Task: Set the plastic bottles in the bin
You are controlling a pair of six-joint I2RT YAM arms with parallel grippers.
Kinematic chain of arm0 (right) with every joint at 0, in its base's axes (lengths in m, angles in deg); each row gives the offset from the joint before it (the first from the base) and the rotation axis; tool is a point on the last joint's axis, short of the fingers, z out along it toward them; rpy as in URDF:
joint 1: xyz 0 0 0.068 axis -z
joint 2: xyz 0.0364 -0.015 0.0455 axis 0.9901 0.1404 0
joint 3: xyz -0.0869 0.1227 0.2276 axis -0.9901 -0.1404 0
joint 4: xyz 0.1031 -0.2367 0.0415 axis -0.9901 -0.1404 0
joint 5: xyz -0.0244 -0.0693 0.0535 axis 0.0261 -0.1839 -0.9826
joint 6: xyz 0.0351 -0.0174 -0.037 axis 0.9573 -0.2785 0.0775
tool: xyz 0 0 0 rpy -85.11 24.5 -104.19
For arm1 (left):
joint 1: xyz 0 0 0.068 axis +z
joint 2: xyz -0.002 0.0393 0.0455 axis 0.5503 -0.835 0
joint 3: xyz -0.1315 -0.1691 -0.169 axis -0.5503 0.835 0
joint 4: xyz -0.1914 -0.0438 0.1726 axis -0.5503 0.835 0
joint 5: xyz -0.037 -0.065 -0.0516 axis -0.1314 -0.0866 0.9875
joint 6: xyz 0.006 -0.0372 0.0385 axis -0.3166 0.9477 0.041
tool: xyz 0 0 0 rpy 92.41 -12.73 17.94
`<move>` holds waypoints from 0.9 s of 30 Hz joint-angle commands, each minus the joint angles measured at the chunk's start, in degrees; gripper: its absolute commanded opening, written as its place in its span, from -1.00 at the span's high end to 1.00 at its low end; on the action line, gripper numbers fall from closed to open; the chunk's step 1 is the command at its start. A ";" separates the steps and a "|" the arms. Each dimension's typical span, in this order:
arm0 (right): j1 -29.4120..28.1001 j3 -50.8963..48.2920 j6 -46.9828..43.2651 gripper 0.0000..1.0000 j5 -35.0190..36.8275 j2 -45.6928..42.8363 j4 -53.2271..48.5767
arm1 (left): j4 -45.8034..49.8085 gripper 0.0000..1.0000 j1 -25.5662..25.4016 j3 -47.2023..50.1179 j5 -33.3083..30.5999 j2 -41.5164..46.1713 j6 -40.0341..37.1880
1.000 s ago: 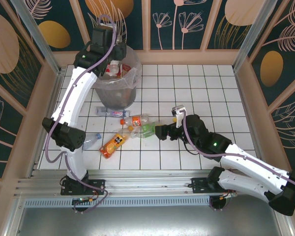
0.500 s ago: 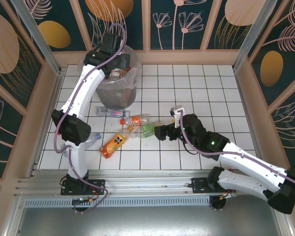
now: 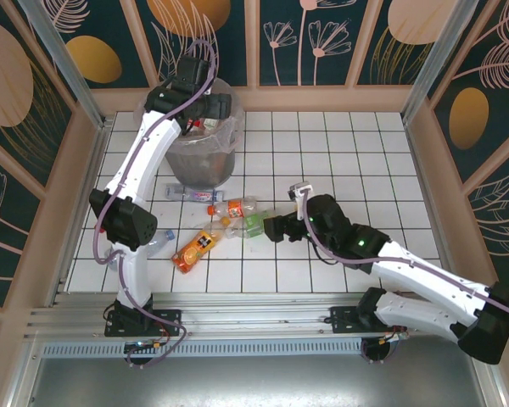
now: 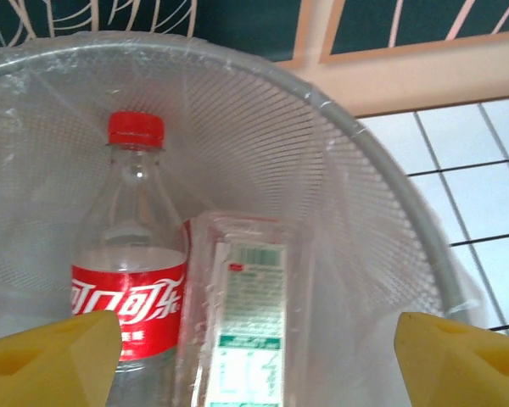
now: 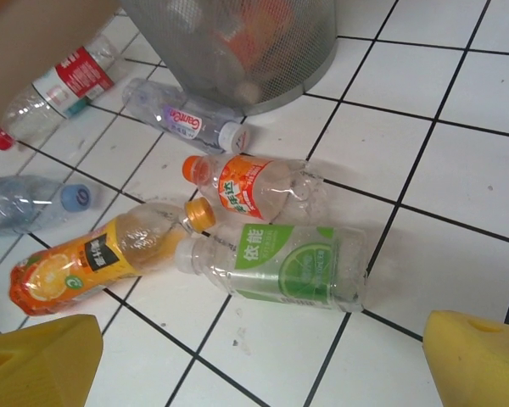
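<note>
Left gripper (image 3: 218,105), jaws wide, over the bin (image 3: 202,170) at 11 o'clock; its wrist view reveals a cola bottle (image 4: 129,254) inside. Right gripper (image 3: 270,229), jaws wide, at 3 o'clock of the lime-label bottle (image 5: 290,264) on the tiles (image 5: 458,170)

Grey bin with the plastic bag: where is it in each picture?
Top external: round grey mesh bin, back left.
Left wrist: close up from above, left and centre.
Right wrist: its base, top, left of centre.
Shared landmark: the white tiled table.
</note>
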 commanded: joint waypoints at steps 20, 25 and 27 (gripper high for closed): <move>0.63 17.83 -22.36 -0.82 -4.04 27.20 -12.65 | -25.21 -0.97 0.49 49.67 27.32 45.73 10.15; 1.55 19.54 -25.55 -0.87 -4.79 32.11 -12.12 | -29.55 -0.97 0.49 62.72 26.73 56.18 12.08; 1.69 20.62 -26.54 -0.89 -4.62 34.16 -11.90 | -30.98 -0.97 0.49 67.32 27.37 59.24 13.12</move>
